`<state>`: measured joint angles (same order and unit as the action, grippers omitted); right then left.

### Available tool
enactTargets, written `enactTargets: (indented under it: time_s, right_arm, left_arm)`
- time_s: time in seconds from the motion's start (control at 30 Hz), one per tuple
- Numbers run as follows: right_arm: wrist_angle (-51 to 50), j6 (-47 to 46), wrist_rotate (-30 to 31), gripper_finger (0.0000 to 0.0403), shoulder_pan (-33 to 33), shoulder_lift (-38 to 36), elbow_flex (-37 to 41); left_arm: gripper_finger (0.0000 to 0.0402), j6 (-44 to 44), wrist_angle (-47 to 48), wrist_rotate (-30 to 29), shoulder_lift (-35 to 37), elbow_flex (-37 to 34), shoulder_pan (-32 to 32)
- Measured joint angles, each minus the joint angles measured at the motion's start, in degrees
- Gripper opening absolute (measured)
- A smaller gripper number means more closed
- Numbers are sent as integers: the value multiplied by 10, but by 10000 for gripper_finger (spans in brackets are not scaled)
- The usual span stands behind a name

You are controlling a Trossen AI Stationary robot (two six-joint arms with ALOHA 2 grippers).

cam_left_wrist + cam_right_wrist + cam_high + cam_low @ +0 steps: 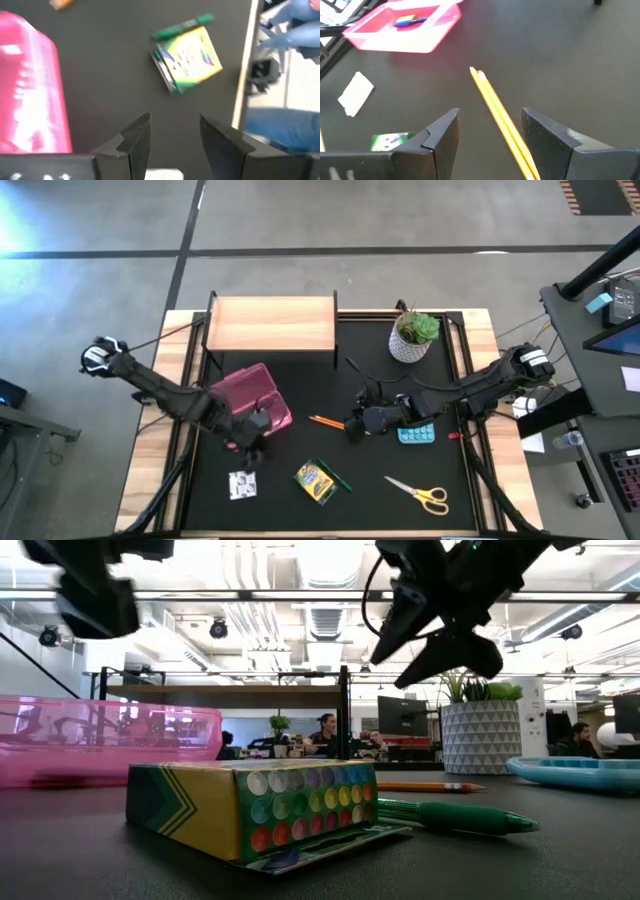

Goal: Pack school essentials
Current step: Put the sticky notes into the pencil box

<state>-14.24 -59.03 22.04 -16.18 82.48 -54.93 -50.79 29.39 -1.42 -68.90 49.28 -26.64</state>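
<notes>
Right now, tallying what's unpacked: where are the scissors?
High view: the yellow-handled scissors lie on the mat's front right, right of the crayon box, below the blue tray.

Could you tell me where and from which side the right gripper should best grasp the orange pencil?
Probably mid-shaft, from straight above: the orange pencil lies flat on the black mat, thin and long. The right gripper, open, already straddles it; its fingers should close across the shaft, not along it.

You have one pink plastic bin (255,393), one yellow-green crayon box (314,480), one pair of yellow-handled scissors (421,493), two orange pencils (501,118), and one green marker (455,816).
</notes>
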Motion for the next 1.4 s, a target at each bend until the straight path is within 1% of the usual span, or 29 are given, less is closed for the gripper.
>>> enactTargets:
  time_s: [0.1, 0.27, 0.37, 0.5, 0.7, 0.8, 0.9, 1.03, 1.2, 1.4]
  right_arm:
    - [2, 19, 0, 203, -9, 1, -14]
    - [3, 60, 1, 203, -30, 1, -33]
    - [13, 78, 1, 203, -46, 2, -40]
    - [66, 97, 4, 203, -65, 2, -36]
    - [121, 153, 6, 203, -76, 9, -34]
    - [128, 172, 6, 203, -78, 26, -39]
    - [125, 195, 5, 203, -81, 47, -50]
    - [128, 208, 4, 203, -82, 76, -72]
    - [117, 222, 4, 203, -82, 110, -105]
    - [72, 228, 4, 203, -81, 145, -150]
  left_arm:
    - [151, -66, 0, -7, 0, 0, -43]
    - [151, -209, -1, -40, -14, 0, -108]
    - [151, -295, -1, -39, -30, 0, -147]
    - [151, -396, 1, -18, -52, 0, -190]
    - [151, -517, 37, -11, -102, 0, -228]
    - [151, -522, 39, 14, -137, 0, -231]
    - [150, -513, 62, 38, -168, 6, -231]
    - [136, -465, 110, 43, -200, 29, -237]
    - [112, -402, 140, 46, -228, 62, -255]
    - [95, -403, 146, 48, -258, 65, -284]
